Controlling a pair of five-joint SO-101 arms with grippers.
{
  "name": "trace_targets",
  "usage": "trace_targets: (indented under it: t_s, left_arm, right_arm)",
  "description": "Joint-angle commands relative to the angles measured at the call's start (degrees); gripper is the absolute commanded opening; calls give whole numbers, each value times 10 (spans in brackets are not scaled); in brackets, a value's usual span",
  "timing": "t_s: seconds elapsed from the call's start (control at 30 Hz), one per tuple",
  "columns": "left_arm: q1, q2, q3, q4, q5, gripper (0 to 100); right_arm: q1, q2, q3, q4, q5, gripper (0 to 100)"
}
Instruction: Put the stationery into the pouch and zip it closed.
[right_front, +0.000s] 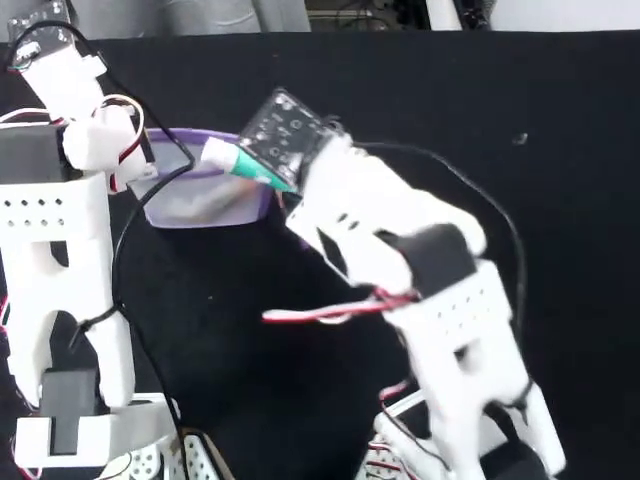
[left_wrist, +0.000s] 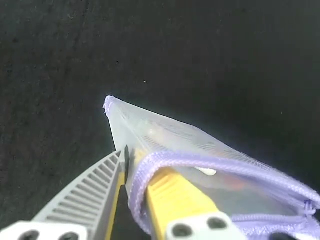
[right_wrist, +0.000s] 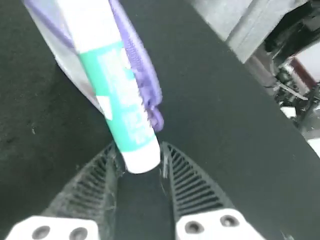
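Right wrist view shows glue stick (right_wrist: 116, 87) between fingers (right_wrist: 192, 180).

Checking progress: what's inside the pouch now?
Through the pouch wall: a small white shape and an orange blur, both unidentifiable. One left gripper finger is inside the rim. The right gripper's glue stick reaches the opening; whether its tip is inside is unclear.

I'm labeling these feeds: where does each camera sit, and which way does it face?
High view: fixed above the table, looking down on the left arm, right arm, pouch and glue stick.
Left wrist view: on its arm, along the left gripper shut on the pouch rim.
Right wrist view: on its arm, along the right gripper gripping the glue stick.
Shared: all three show the pouch.
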Motion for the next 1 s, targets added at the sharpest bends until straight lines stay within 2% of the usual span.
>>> trace_targets:
  t_s: [0.0,0.2,0.37,0.5,0.63,0.73,0.97]
  left_arm:
    - [-14,-27,2,0,6,29]
    - [-50,-21,5,0,5,29]
    - [-55,-21,22,-4,4,30]
    - [-86,-26,65,-52,3,30]
    - [-138,-25,96,-99,2,30]
    - [-167,-22,101,-112,2,30]
    - [-181,-21,101,-113,2,30]
  right_arm:
    - [-7,48,-74,14,42,11]
    - [-6,102,-127,44,53,11]
    - [1,80,-118,103,54,11]
    - [64,39,-114,166,60,11]
    - [135,31,-33,194,119,11]
    - [171,34,108,135,152,11]
    - [250,35,402,-140,232,15]
